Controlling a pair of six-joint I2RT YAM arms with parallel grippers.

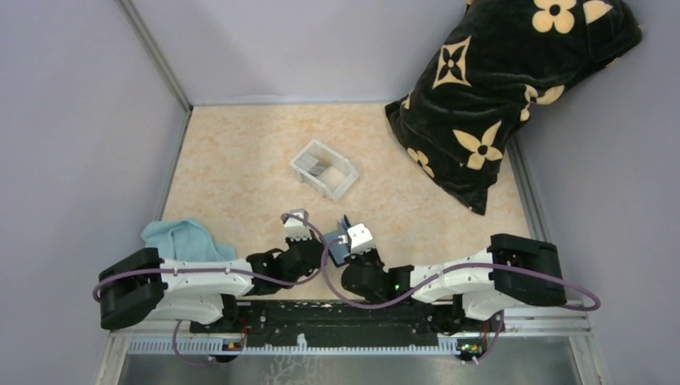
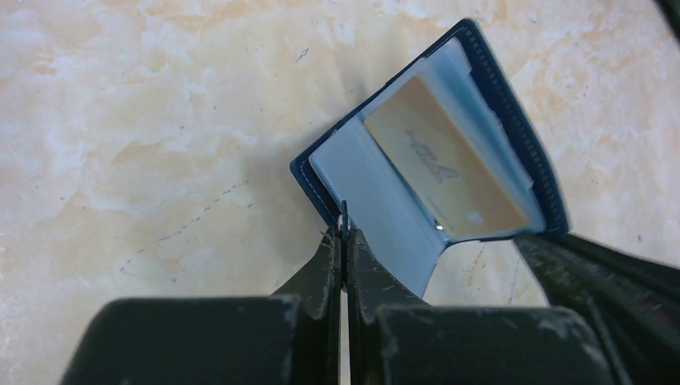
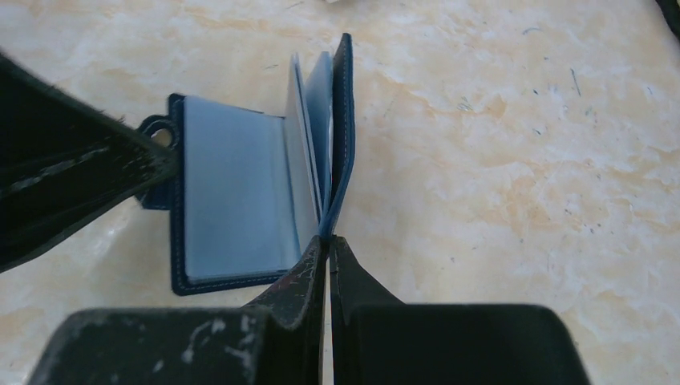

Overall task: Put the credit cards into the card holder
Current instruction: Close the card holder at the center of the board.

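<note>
Marbled beige tabletop (image 1: 240,152) | blue cloth (image 1: 180,239) at left | left gripper (image 2: 344,234), fingers pressed together, seemingly nipping a flap of the wallet (image 2: 377,200) | wallet open near the arms, tan card (image 2: 445,168) in its sleeve | right gripper (image 3: 327,242) pinching the navy cover | clear tray (image 1: 309,154) behind | flowered pillow (image 1: 497,88) far right

My top cam looks down from high above the card holder (image 1: 338,243); both wrist cams sit close, facing it from opposite sides
</note>
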